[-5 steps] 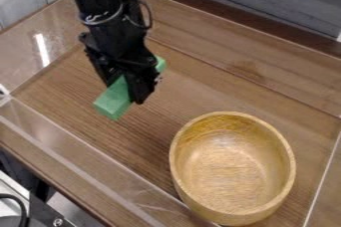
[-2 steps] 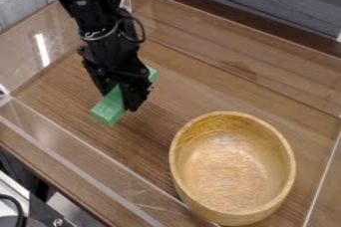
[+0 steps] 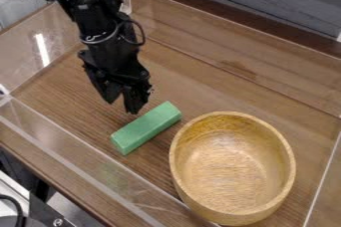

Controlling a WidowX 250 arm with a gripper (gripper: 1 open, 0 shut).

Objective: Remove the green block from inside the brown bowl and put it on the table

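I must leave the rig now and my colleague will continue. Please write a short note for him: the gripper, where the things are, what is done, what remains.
Gripper: open, holding nothing, pointing down just above the table, up and left of the green block.
Green block: lying flat on the table, left of the brown bowl, close to its rim; contact cannot be told.
Brown bowl: empty, upright, near the front right.
Done: block is out of the bowl and on the table.
Left: only lift the arm clear.

The table (image 3: 253, 67) bears the green block (image 3: 146, 127) beside the brown bowl (image 3: 234, 167).
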